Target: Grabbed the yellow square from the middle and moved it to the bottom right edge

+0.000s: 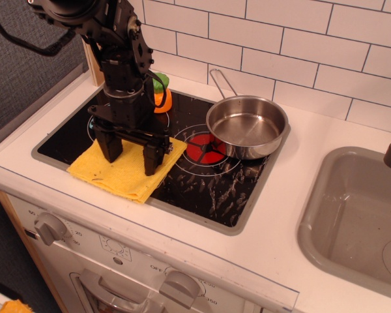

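The yellow square [127, 173] is a folded yellow cloth with dark specks, lying flat over the front left part of the black cooktop and its grey rim. My gripper [130, 154] points straight down on it, jaws wide open. Both black fingertips [151, 162] rest on or just above the cloth's top surface. The bottom right edge [238, 225] of the cooktop, where the grey rim meets the white counter, is bare and lies well to the right of the gripper.
A steel pan [246, 127] with a long handle sits on the back right burner, beside a red burner ring [199, 149]. An orange toy with a green top [159, 92] stands behind the arm. A grey sink [358, 215] is at the right. Stove knobs [49, 227] are below.
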Controlling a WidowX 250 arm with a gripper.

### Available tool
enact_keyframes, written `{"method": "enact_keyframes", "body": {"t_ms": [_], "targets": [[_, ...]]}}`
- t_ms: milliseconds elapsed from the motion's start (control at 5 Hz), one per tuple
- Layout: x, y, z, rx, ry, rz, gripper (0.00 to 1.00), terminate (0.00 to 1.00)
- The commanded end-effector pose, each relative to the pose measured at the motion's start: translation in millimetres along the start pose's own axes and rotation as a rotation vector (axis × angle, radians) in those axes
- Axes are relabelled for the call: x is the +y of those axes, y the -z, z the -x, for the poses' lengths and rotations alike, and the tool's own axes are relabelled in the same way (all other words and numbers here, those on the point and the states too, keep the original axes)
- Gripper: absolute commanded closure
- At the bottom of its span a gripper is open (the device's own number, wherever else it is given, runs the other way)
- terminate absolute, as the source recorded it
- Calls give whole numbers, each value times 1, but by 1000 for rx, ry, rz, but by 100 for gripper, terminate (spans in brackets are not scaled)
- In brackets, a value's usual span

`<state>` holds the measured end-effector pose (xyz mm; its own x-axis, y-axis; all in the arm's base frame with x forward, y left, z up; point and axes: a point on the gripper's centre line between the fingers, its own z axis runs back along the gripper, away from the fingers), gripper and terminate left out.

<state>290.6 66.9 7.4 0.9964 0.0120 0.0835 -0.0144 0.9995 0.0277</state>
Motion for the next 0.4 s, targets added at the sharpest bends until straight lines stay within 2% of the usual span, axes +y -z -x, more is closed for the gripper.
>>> {"method": "enact_keyframes", "body": {"t_ms": [0, 200], "targets": [[-72, 4, 10, -8, 81, 80, 0, 0], [-105, -8, 16, -12, 95, 93, 0, 0]]}}
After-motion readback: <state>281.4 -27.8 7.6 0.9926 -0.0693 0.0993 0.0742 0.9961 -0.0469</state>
